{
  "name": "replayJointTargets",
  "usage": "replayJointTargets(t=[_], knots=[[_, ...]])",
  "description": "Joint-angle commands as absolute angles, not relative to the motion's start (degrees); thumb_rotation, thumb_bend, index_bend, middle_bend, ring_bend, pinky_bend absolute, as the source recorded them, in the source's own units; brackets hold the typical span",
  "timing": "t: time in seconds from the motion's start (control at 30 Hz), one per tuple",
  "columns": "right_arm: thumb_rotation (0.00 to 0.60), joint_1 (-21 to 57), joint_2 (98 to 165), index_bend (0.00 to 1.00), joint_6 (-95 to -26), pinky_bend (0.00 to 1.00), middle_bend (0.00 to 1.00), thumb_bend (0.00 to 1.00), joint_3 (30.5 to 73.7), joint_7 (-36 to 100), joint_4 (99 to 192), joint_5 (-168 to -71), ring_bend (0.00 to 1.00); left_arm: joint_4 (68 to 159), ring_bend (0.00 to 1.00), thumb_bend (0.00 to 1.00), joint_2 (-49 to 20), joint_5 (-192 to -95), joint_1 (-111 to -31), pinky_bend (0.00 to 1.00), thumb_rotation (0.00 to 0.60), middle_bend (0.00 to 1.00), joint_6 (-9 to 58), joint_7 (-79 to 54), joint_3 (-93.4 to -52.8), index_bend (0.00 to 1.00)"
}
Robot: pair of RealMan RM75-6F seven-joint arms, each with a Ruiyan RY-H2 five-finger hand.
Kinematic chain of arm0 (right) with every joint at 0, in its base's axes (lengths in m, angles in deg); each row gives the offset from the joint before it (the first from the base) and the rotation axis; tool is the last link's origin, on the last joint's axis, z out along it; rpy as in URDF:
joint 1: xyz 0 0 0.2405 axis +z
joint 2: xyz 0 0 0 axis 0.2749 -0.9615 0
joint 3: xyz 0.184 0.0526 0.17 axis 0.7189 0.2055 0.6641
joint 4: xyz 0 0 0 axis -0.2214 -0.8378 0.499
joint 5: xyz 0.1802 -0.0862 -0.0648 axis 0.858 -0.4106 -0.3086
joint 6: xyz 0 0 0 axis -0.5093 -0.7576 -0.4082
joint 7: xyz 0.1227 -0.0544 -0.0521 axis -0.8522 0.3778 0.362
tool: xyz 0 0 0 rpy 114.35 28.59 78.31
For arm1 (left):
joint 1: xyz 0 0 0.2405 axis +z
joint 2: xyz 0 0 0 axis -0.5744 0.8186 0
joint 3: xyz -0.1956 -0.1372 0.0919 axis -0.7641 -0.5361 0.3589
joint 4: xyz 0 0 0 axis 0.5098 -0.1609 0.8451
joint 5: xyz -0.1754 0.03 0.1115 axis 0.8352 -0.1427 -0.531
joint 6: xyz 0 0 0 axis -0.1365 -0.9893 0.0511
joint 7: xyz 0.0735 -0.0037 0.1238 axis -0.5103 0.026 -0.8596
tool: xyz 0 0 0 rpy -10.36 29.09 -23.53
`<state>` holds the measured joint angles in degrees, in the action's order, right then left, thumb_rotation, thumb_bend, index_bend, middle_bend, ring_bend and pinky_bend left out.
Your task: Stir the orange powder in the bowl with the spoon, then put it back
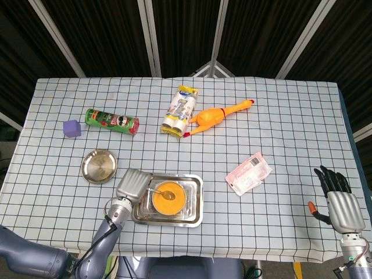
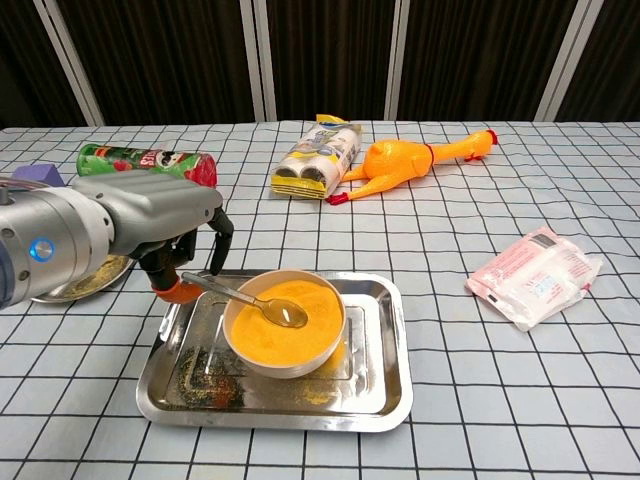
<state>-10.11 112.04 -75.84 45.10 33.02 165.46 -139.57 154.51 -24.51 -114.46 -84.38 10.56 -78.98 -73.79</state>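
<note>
The metal spoon [image 2: 245,297] lies in the bowl [image 2: 285,325] of orange powder [image 2: 290,330] on the steel tray [image 2: 385,390]. It looks thin, hard and slippery, so grab its handle. The left hand [image 2: 175,235] hovers there with fingers apart, holding nothing.

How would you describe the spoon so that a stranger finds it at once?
Look at the steel tray near the table's front edge; a bowl of orange powder stands in it. The spoon lies in that bowl, its handle pointing left toward the left hand: the only utensil there.
</note>
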Motion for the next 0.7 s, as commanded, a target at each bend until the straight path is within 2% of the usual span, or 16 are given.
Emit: replayJointTargets(t=[0.03,0.7], knots=[[0.600,-10.10,112.05,0.00,-75.83,0.00,0.00,0.40,45.11,33.02,165.48,-139.55,0.00,154.06,0.88,0.49,-25.00,-113.88,-84.85,0.83,0.600,0.95,10.45,-79.01,-73.77,0.47],[0.600,-10.08,111.96,0.00,-75.63,0.00,0.00,0.40,45.06,32.70,165.55,-139.43,0.00,152.23,0.89,0.51,-26.69,-112.27,-86.83,0.84,0.600,0.95,9.55,-78.51,-72.96,0.47]])
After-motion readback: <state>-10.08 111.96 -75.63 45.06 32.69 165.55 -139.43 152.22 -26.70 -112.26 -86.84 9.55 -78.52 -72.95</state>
